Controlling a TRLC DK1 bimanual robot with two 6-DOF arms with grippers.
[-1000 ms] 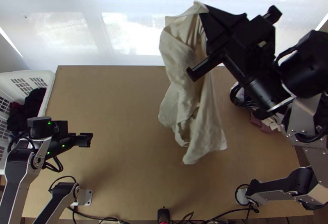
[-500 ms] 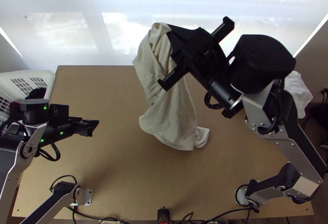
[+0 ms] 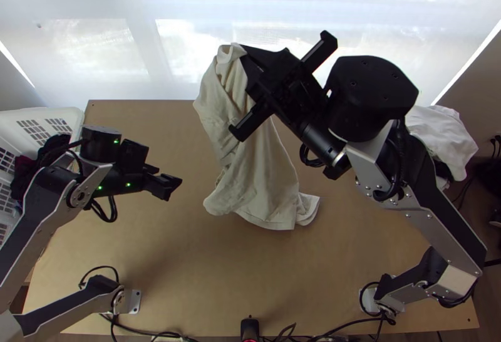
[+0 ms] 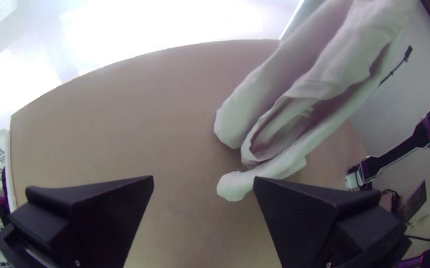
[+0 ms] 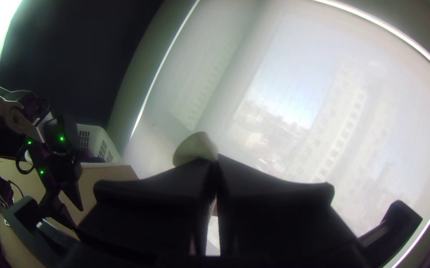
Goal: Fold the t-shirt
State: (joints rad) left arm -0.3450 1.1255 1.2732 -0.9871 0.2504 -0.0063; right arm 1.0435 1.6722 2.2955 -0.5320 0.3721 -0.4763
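Observation:
High over the table's far half, my right gripper [image 3: 243, 54] is shut on the upper end of the cream t-shirt [image 3: 263, 179], which hangs bunched in long folds. Its lower end is over the middle of the table; whether it touches is unclear. In the right wrist view the right gripper [image 5: 215, 166] has its fingers together with a bit of t-shirt [image 5: 196, 148] past the tips. My left gripper [image 3: 174, 186] is left of the hanging cloth, apart from it. The left wrist view shows the left gripper [image 4: 203, 183] open, with hanging t-shirt [image 4: 319, 74] beyond its fingers.
A white basket [image 3: 74, 119] with dark cloth stands at the table's left edge. White cloth [image 3: 441, 135] lies in a pile off the right side. The wooden table [image 3: 144, 135] has bare surface between basket and t-shirt. Cables run along the near edge.
My right gripper has moved left and nearer the table's near side, bringing the t-shirt along. The left gripper has moved right, toward the cloth. White cloth at the right has come into sight.

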